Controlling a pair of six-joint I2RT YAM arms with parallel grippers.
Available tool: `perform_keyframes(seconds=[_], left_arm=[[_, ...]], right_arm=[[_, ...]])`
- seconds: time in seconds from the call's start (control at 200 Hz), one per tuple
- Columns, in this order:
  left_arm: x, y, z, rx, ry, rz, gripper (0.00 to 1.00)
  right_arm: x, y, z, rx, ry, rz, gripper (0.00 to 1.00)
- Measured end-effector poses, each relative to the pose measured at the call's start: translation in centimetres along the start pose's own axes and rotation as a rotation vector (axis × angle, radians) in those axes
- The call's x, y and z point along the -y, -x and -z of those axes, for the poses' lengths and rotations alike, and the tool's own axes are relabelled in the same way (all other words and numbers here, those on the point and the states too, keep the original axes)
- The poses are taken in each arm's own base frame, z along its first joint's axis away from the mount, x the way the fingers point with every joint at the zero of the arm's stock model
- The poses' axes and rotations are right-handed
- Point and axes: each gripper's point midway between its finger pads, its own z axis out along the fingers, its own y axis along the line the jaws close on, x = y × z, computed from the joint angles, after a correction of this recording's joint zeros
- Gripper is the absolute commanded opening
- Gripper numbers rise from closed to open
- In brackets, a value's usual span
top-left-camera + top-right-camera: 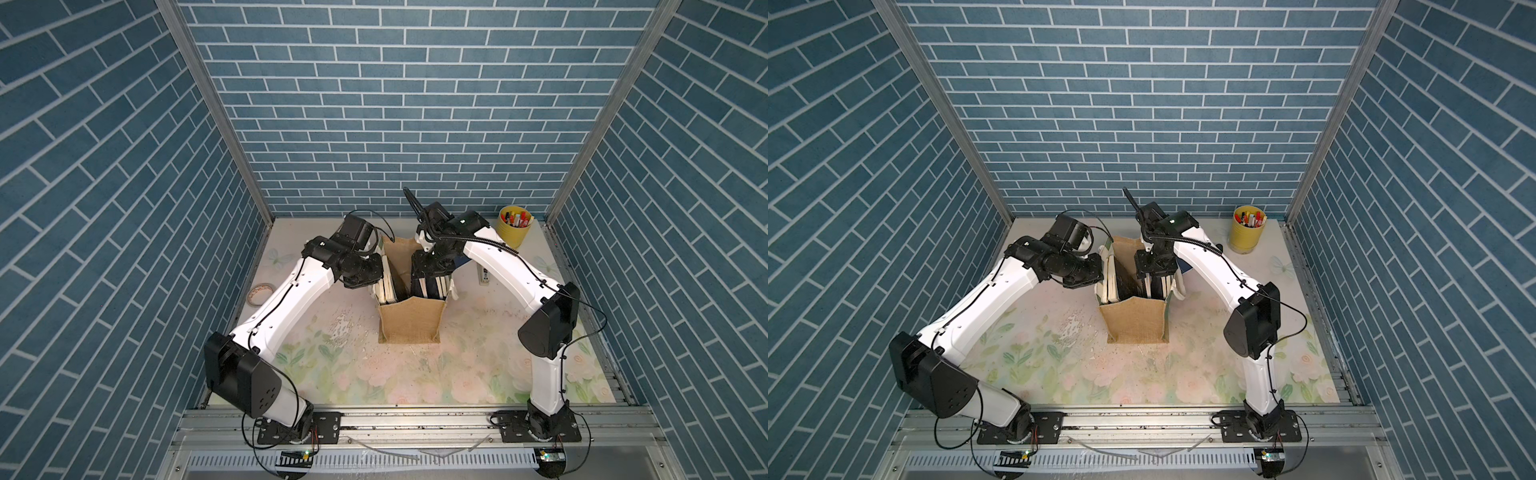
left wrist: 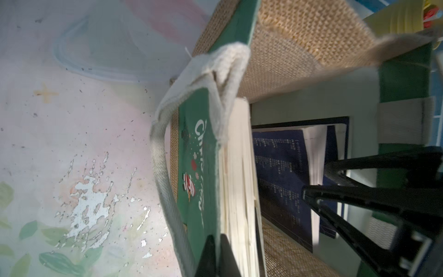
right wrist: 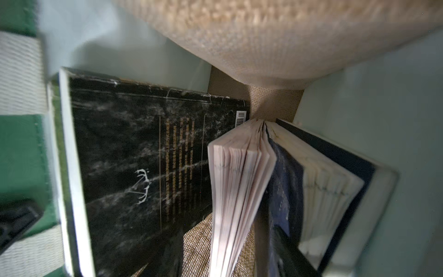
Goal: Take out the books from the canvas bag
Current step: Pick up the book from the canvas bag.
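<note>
- A flowery table sits inside 3 blue brick walls.
- The left gripper is pinched tight on the left rim of the canvas bag.
- The right gripper is down in the bag. Its jaws are partly apart, 1 on each side of a blue book.
- The bag stands mid-table with its top open. The books stand inside, some left, some right.

Books in canvas bag, pen cup behind-right — tape roll left
</note>
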Motion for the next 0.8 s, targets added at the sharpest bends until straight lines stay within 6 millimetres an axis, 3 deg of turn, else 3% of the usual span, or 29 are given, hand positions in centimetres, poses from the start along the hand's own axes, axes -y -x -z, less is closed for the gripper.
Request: perform_keyframes(seconds=[0.46, 0.655, 0.8], left_arm=[[0.13, 0.0, 0.06, -0.002, -0.005, -0.001, 0.0], [0.25, -0.06, 0.06, -0.006, -0.012, -0.001, 0.0], [0.41, -0.03, 0.03, -0.009, -0.018, -0.001, 0.0]], right_arm=[[0.01, -0.06, 0.03, -0.002, 0.0, 0.002, 0.53], [0.06, -0.04, 0.03, -0.001, -0.003, 0.002, 0.44], [0.26, 0.16, -0.56, -0.007, -0.015, 0.005, 0.32]])
